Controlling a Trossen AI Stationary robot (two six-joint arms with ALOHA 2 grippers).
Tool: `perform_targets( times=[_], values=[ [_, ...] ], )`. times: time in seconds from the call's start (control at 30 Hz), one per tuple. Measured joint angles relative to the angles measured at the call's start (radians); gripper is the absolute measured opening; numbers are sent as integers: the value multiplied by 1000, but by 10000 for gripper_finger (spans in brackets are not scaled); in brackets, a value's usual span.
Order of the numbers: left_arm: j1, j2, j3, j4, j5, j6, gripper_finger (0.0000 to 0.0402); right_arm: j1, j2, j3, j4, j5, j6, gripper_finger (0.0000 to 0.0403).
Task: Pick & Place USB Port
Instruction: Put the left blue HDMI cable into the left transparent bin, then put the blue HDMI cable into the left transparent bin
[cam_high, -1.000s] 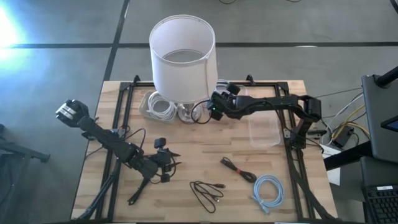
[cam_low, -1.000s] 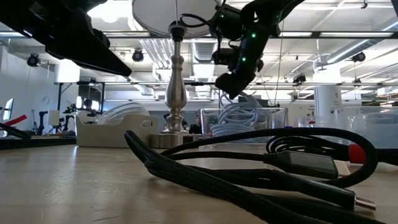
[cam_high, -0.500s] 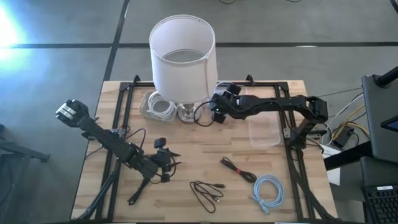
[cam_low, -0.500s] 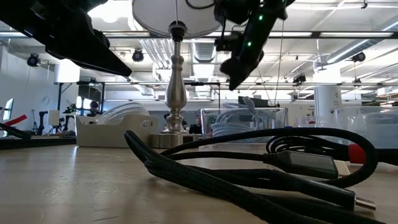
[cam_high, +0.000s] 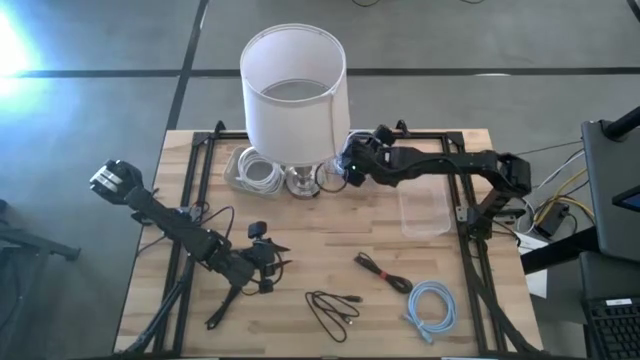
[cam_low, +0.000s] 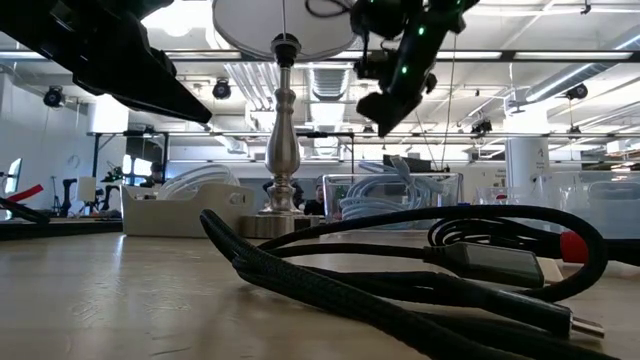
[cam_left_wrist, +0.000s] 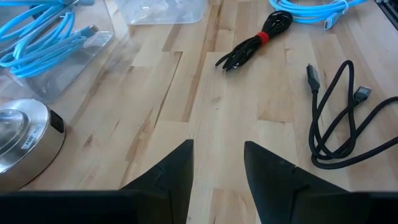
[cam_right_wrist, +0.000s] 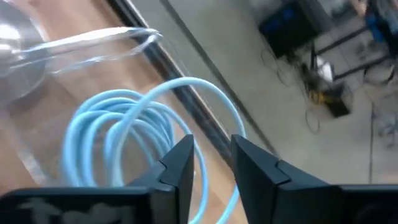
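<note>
A light-blue USB cable (cam_right_wrist: 118, 143) lies coiled in a clear container (cam_left_wrist: 93, 46) just right of the lamp base (cam_left_wrist: 18, 137); the low view shows the coil (cam_low: 390, 190) inside it. My right gripper (cam_high: 345, 172) hangs open above that container (cam_low: 375, 115), with one cable loop showing past its fingers (cam_right_wrist: 211, 146). My left gripper (cam_high: 272, 258) waits open over the near-left of the table (cam_left_wrist: 217, 149). On the wood lie a loose black cable (cam_high: 335, 310), a black bundle with a red tie (cam_high: 385, 272) and another light-blue coil (cam_high: 432, 310).
A tall lamp with a white shade (cam_high: 293, 90) stands at the far middle and hides part of what lies beneath it. A tray of white cable coils (cam_high: 253, 170) sits left of its base. A second clear container (cam_high: 425, 210) stands right of centre. A black frame (cam_high: 470, 250) borders the table.
My right gripper has risen from just above the blue coil in the clear container and has drifted a little toward the table's far edge. The coil stays in the container. My left arm has kept still.
</note>
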Motion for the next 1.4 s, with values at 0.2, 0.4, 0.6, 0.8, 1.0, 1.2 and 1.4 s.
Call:
perform_targets(
  times=[0.2,0.4,0.6,0.8,1.0,1.2,1.4],
  values=[
    [0,0,0,0,1,-1,145,-65,79,-1,25,-202,23,42],
    [0,0,0,-8,1,0,145,-64,105,6,40,-331,-39,9],
    [0,0,0,-18,1,-5,145,-72,105,6,61,-472,-126,8],
    [0,0,0,-18,1,-9,145,-73,104,6,63,-663,-188,8],
    [0,0,0,-18,1,-9,145,-70,101,6,85,-659,-227,8],
    [0,0,0,-18,1,-9,145,-75,95,6,85,-444,-174,8],
    [0,0,0,-20,1,-8,145,-48,52,13,67,-450,-157,8]
  ],
)
